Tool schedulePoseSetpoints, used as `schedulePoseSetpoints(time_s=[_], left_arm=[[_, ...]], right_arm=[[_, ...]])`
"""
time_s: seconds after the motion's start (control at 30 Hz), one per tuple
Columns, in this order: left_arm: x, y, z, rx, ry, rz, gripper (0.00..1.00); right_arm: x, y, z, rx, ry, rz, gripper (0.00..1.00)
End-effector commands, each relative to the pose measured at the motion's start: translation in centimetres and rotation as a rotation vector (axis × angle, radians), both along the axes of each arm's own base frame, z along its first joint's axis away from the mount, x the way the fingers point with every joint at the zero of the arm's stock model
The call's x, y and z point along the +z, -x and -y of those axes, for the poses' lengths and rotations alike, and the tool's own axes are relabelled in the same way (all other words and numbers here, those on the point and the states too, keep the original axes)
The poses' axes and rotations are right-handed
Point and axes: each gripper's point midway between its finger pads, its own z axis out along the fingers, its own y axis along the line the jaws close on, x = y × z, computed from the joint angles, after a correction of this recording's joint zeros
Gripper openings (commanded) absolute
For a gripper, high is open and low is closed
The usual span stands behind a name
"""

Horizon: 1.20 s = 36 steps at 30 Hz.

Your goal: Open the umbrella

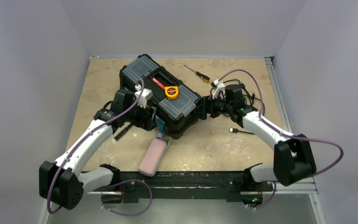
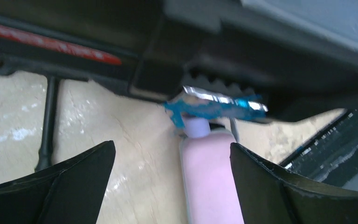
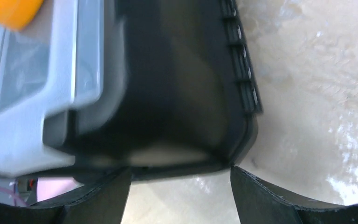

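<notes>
— So, where do we stand with the umbrella (image 1: 153, 156)?

— Barely begun, we judge. It lies folded on the table (image 1: 205, 140), low in the centre of the overhead view, its pink canopy furled tight. Nothing is spread.

— And its far end?

— It runs up to the near side of the black toolbox (image 1: 161, 93). There a crumpled blue and silver strip (image 2: 216, 103) sits over the umbrella's pale lavender end piece. Whether the strip belongs to the umbrella we cannot tell.

— Do we hold it?

— No. Our left gripper (image 2: 170, 154) has its fingers spread wide. The umbrella shows between them in the wrist view, but they are not closed on it. Our right gripper (image 3: 179, 175) is likewise parted. It sits at the toolbox's right end in the overhead view, well apart from the umbrella.

— So what is left?

— Everything, as we see it: take hold of the handle and the body, then work the canopy out until it opens.
</notes>
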Motion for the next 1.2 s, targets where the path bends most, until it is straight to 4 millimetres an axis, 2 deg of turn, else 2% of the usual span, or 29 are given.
schedulePoseSetpoints(time_s=[0.0, 0.1, 0.27, 0.3, 0.37, 0.43, 0.47, 0.57, 0.63, 0.73, 0.83, 0.93, 1.03, 1.17], left_arm=[[2.4, -6.1, 1.2, 0.081, 0.012, 0.140, 0.92], [2.5, -9.8, 2.0, 0.101, 0.002, 0.168, 0.92], [4.4, -16.2, 4.6, 0.083, 0.033, 0.241, 0.93], [4.6, -17.6, 4.9, 0.084, 0.025, 0.259, 0.94], [4.9, -20.7, 5.0, 0.086, 0.006, 0.296, 0.94], [4.8, -23.9, 4.5, 0.116, 0.002, 0.296, 0.94], [5.5, -25.8, 4.1, 0.140, 0.011, 0.302, 0.94], [4.7, -30.0, 1.3, 0.205, 0.009, 0.279, 0.94], [4.5, -31.9, -0.4, 0.218, -0.020, 0.303, 0.94], [4.5, -33.4, -2.4, 0.204, -0.104, 0.357, 0.96], [4.8, -33.3, -3.3, 0.173, -0.138, 0.371, 0.97], [6.2, -31.3, -3.1, 0.105, -0.143, 0.393, 0.99], [8.0, -26.7, -2.1, -0.033, -0.119, 0.399, 1.00], [8.9, -16.8, -0.8, -0.287, -0.114, 0.324, 1.00]], right_arm=[[6.3, -6.8, -2.6, -0.058, -0.106, 0.193, 0.77], [7.1, -11.0, -3.3, -0.094, -0.112, 0.212, 0.77], [8.1, -18.4, -3.6, -0.138, -0.159, 0.242, 0.77], [7.6, -20.2, -3.3, -0.152, -0.161, 0.235, 0.77], [8.0, -23.4, -2.4, -0.182, -0.174, 0.258, 0.77], [8.3, -26.3, -1.3, -0.209, -0.177, 0.283, 0.77], [8.4, -27.5, -0.8, -0.217, -0.174, 0.294, 0.77], [8.7, -29.5, 0.3, -0.227, -0.165, 0.319, 0.78], [8.4, -29.7, 0.8, -0.221, -0.156, 0.319, 0.80], [8.2, -28.8, 1.2, -0.213, -0.145, 0.313, 0.82], [8.2, -27.1, 1.5, -0.197, -0.132, 0.315, 0.83], [9.0, -24.6, 1.7, -0.171, -0.126, 0.317, 0.84], [9.7, -21.5, 1.8, -0.111, -0.104, 0.326, 0.85], [10.0, -16.5, 2.7, 0.012, 0.020, 0.364, 0.87]])
